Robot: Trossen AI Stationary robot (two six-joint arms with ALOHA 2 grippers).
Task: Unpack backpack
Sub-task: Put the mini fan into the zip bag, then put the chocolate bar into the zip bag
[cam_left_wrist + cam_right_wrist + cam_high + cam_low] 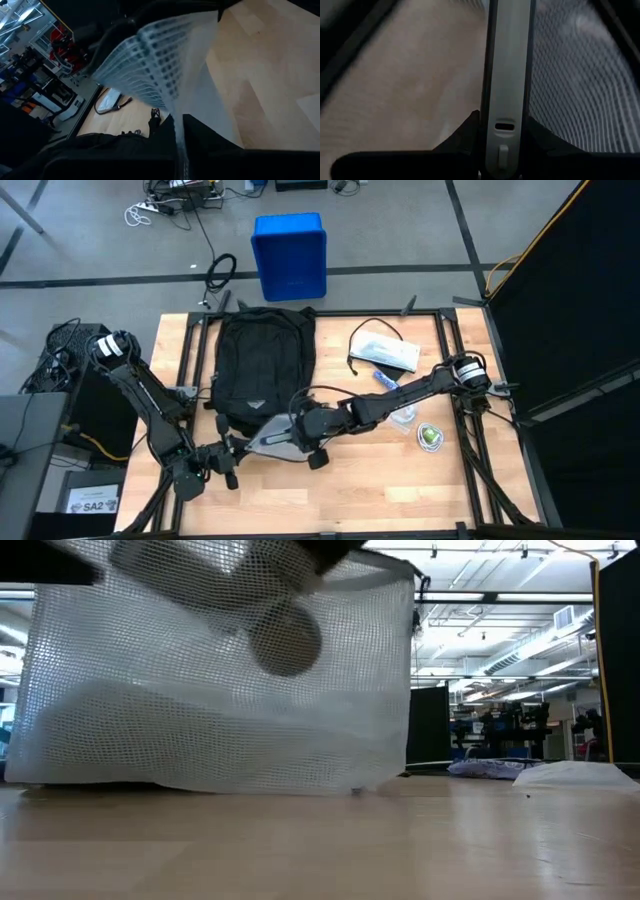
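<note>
The setting is a workshop with grey flooring and a wooden desk (380, 480) framed by dark rails; a blue bin (290, 255) stands on the floor beyond the far edge, clear of the work. The backpack (262, 360) is the largest item and lies flat on the desk's left-centre, its top toward the far edge and its lower end toward the arms, presumably laid down so its contents can be drawn out along the surface. At that lower end a white mesh pouch (272, 440) sits just outside the bag, resting on the wood in the low view, where it fills most of the picture. Both arms converge on it. The right end effector (300, 427) is clenched on a slim, hard grey-white device, seen running between its fingers in the right wrist view, which suggests this arm carries the item. The left end effector (228, 458) is fully closed at the opposite side, with the mesh edge pinched between its fingers in the left wrist view, apparently to steady the fabric. Items already set out lie well apart to the right: a flat white packet (385, 353) with a dark cord (362, 338), and a small round green-topped container (431, 436), leaving the centre free for the pouch.
</note>
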